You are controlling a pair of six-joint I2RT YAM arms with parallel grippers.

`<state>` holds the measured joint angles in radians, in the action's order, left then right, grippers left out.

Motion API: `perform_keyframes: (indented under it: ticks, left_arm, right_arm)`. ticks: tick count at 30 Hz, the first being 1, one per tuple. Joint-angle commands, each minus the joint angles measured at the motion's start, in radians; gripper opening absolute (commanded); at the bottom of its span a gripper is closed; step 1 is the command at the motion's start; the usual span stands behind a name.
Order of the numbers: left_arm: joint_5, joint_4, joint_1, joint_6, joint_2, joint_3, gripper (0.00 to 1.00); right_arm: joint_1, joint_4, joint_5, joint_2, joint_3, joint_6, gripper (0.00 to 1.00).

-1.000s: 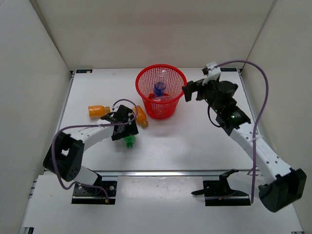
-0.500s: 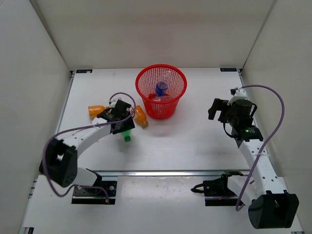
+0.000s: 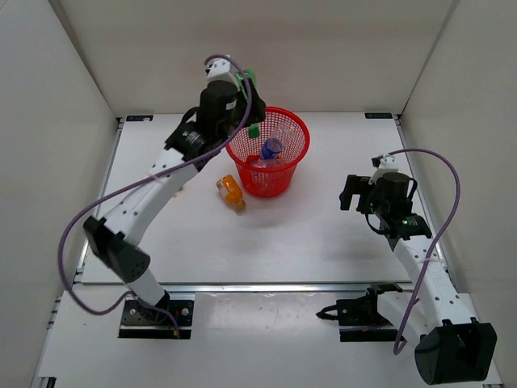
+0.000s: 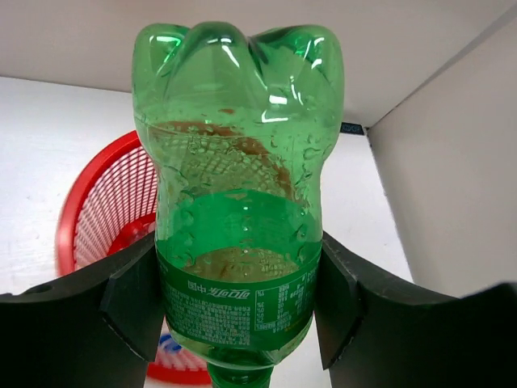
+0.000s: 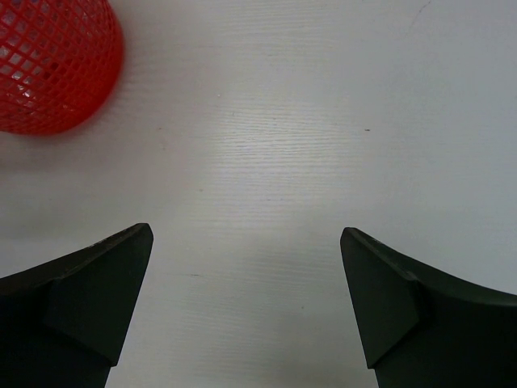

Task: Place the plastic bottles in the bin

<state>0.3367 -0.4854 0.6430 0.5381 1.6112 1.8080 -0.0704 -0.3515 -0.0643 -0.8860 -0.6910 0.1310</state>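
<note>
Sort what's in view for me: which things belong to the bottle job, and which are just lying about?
Job: red mesh bin; green bottle in the left jaws at its rim; blue-labelled bottle already inside; orange bottles on the table.
Lying about: purple cables; black brackets at the near edge.

White tabletop (image 3: 323, 242) — plain pale walls (image 3: 323, 48) on three sides

Counted 1 red bin (image 3: 271, 184), 1 green bottle (image 4: 238, 162), 2 orange bottles (image 3: 231, 193) on the table (image 3: 323, 234), 1 blue-label bottle (image 3: 269, 148) inside the bin. Anything else lying in there was too jumbled to count.
</note>
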Motion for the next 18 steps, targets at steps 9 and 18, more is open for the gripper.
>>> perform_keyframes:
  ticks: [9, 18]
  left_arm:
    - [-0.059, -0.122, 0.052, -0.089, 0.248, 0.225, 0.99]
    - [0.099, -0.180, 0.008, 0.005, -0.145, -0.222, 0.98]
  right_arm:
    - [-0.012, 0.020, 0.023, 0.041, -0.001, -0.062, 0.99]
    - [-0.529, -0.006, 0.129, -0.109, -0.117, -0.281, 0.99]
